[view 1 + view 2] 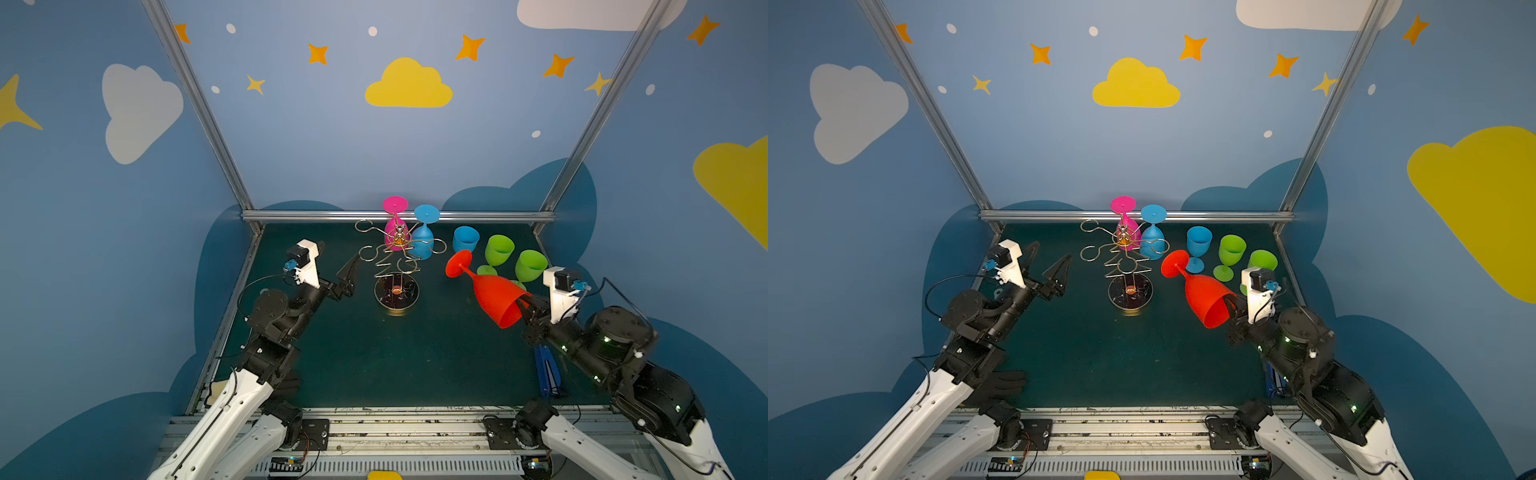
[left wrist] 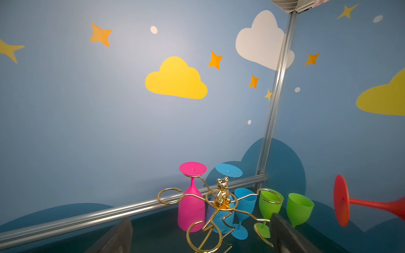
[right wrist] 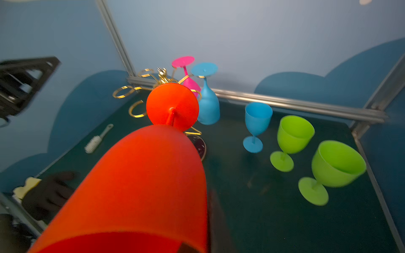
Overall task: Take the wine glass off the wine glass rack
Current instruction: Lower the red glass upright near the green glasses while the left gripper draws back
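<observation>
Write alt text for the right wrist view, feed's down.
A red wine glass fills the foreground, tipped sideways with its foot toward the gold wine glass rack, where a pink glass and a blue glass hang upside down. An upright blue glass and two green glasses stand on the dark table.

In both top views the left arm (image 1: 270, 316) extends from the lower left, with the left gripper (image 1: 1045, 265) spread wide and empty at centre left. The right arm (image 1: 602, 345) extends from the lower right, and the right gripper (image 1: 524, 304) is clamped on the rim of the red glass (image 1: 492, 297).
</observation>
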Motion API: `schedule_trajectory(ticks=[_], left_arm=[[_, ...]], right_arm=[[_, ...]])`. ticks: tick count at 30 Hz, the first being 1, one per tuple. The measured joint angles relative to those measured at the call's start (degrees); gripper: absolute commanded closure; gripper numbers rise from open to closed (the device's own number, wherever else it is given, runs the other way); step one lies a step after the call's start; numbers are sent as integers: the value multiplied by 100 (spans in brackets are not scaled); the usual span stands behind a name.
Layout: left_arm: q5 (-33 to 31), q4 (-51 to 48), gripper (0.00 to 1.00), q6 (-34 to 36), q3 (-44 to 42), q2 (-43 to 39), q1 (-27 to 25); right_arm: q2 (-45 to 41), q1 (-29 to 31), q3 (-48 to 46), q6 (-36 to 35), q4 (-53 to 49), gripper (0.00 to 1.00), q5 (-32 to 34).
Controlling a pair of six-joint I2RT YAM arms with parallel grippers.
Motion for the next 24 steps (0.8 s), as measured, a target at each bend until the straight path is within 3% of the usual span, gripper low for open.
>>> schedule_trajectory(ticks=[6,13,24], left_arm=[[-199,-120,4,98,140,339,754],[-308,-166,4,-9,50,498,1392],[-234,-212,5,-404,-223,483,1947]], right_arm=[[861,-275,-186,37,-743,100,409],[2398,-1064,-72,-186,-798,100,133],[5250,-1853,1794,-702,-542,100,-302]])
